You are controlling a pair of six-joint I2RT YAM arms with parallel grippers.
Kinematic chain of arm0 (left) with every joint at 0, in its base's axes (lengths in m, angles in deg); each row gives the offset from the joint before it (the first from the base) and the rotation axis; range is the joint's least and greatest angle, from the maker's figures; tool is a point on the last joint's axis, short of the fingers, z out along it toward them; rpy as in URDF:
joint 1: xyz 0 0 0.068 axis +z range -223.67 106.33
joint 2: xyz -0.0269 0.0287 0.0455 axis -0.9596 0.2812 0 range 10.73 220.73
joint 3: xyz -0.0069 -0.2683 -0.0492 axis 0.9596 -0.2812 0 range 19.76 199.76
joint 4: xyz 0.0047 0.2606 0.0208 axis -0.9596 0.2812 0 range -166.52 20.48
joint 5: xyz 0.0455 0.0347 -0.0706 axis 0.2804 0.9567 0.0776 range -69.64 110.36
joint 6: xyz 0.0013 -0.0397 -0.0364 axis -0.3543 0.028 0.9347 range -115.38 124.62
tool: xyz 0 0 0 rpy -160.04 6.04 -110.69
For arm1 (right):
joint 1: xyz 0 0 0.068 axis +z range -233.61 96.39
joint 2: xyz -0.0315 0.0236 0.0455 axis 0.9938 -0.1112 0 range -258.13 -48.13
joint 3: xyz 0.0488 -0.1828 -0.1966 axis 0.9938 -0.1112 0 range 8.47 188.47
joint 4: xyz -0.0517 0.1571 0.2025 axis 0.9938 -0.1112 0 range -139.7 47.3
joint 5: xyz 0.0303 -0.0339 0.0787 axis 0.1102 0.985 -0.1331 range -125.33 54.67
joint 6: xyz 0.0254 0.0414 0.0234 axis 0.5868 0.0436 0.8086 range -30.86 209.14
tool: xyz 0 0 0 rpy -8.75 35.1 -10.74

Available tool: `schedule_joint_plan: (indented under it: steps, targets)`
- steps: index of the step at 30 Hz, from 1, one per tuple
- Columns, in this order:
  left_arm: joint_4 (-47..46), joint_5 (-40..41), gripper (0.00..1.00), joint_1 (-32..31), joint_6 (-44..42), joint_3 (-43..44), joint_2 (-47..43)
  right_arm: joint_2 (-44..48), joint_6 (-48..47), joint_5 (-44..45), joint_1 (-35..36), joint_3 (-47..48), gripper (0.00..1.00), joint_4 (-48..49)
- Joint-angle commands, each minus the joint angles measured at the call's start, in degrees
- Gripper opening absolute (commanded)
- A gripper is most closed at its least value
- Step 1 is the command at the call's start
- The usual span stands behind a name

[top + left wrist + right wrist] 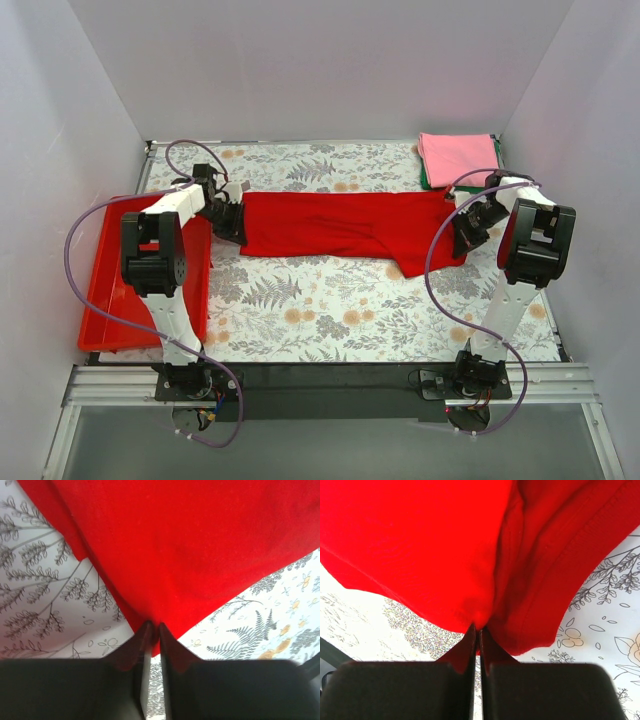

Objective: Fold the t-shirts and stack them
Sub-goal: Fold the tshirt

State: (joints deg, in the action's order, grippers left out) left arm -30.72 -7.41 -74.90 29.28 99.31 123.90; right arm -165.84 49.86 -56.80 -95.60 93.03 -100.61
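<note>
A bright red t-shirt [340, 225] lies stretched as a long band across the floral table, one sleeve hanging toward the front right. My left gripper [232, 222] is at its left end, and in the left wrist view the left gripper [154, 628] is shut on the red t-shirt's [190, 545] edge. My right gripper [462, 238] is at the right end; in the right wrist view the right gripper [478, 628] pinches a bunched fold of the red t-shirt [420, 550]. A folded pink t-shirt [458, 157] lies at the back right on a dark green t-shirt [424, 178], of which only an edge shows.
A rigid red plastic tray [105, 300] sits at the left, partly under the left arm. Grey walls close in the table on the left, back and right. Purple cables loop off both arms.
</note>
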Motion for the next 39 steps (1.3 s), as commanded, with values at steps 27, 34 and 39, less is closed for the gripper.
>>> schedule_joint_plan:
  steps: [27,34,39]
  targets:
    - [8.6,8.96,0.0,-1.13,-6.39,-6.68,-5.85,8.37,-6.85,5.3,-2.86,-8.17,0.01,-1.24]
    - [7.46,6.85,0.0,-2.46,-6.03,-10.38,-9.27,11.18,-6.94,5.3,-2.6,-12.3,0.01,-1.42]
    - [5.97,4.4,0.23,-2.81,-5.51,-9.42,-12.61,13.38,-6.5,5.3,-2.69,-11.61,0.12,-1.68]
